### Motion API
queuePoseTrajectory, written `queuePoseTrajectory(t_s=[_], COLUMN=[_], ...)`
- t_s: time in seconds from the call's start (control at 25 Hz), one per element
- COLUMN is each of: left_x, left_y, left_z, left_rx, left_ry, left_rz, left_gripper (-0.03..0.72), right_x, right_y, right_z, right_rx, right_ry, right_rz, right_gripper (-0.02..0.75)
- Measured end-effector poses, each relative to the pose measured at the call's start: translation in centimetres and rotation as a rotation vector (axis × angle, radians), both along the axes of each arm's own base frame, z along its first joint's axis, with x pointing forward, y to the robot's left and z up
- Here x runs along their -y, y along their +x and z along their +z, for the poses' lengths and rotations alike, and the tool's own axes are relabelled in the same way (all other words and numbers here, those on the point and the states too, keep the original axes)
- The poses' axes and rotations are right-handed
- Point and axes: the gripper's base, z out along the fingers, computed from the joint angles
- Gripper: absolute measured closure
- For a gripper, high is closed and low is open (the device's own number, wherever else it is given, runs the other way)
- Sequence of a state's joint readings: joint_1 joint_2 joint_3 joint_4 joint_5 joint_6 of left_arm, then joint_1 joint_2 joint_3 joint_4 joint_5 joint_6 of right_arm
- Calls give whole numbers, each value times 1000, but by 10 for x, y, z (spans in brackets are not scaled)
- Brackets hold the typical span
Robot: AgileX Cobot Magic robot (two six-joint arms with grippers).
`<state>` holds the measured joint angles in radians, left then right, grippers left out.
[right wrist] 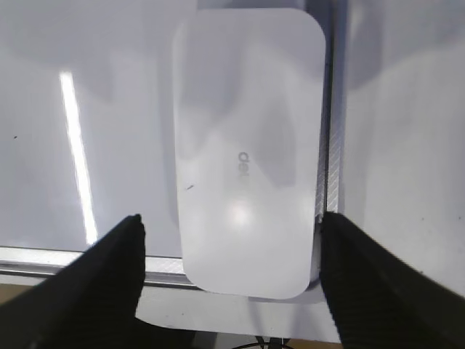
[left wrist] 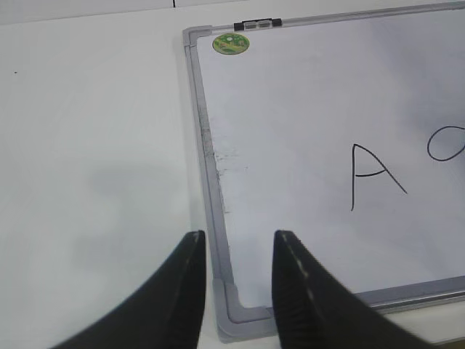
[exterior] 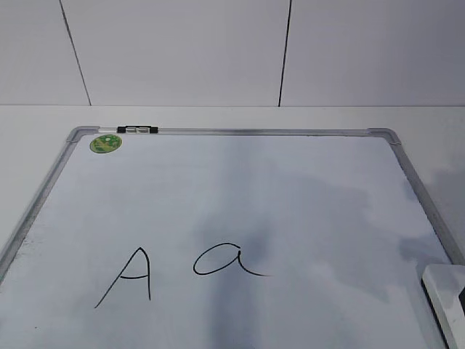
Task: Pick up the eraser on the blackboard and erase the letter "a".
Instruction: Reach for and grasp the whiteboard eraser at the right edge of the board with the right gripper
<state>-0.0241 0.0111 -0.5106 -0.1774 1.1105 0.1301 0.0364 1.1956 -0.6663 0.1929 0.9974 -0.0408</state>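
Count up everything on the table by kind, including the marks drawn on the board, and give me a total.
Whiteboard: 1
Eraser: 1
Green sticker: 1
Clip on the top frame: 1
Drawn letters: 2, capital "A" and cursive "a"
Total: 6

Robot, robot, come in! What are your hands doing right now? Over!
Right gripper open, straddling the eraser at the whiteboard corner. Left gripper open, empty, over the frame. Letter "a" unerased. Nothing in the way.
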Motion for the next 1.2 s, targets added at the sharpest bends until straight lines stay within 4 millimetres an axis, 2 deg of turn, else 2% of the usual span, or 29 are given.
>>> queuePoseTrajectory(t_s=[0.36,0.72,1.2], left_x=[0,0,0], left_y=[0,0,0], left_z=[0,0,0], left_rx=[0,0,0], left_ry=[0,0,0], left_rz=[0,0,0], left_gripper=[454,454,454], right_x=[0,1,1], right_y=[0,-2,0], right_z=[0,-3,-5], right_rx=[-1,-53,-61], right_ry=[3,-10,-18], right_rz=[-2,17,20], right_gripper=[143,73,94])
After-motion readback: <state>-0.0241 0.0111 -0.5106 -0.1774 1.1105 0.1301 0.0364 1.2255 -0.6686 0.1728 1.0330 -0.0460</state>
